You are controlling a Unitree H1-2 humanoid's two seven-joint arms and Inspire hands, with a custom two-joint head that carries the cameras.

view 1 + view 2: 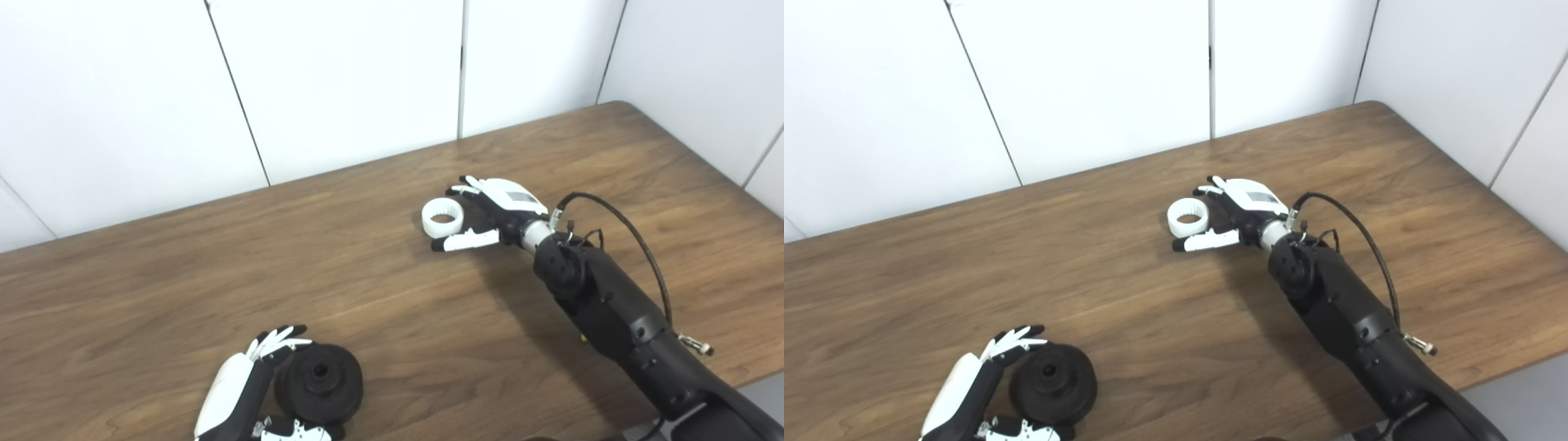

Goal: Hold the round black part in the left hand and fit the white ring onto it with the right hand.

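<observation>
The round black part (320,383) lies on the wooden table (184,288) near the front left, hub up. My left hand (245,392) cups it from the left. Its fingers (278,340) curl at the part's far rim and its thumb (297,432) lies at the near rim, and the hand has closed on it. The white ring (442,218) lies flat on the table at mid-right. My right hand (490,211) is open just right of the ring, which sits between its fingers (465,184) and its thumb (465,240).
White wall panels (343,79) stand behind the table's far edge. The table's right corner (625,107) and front right edge (753,367) are near my right arm (612,312). A black cable (637,239) loops over that arm's wrist.
</observation>
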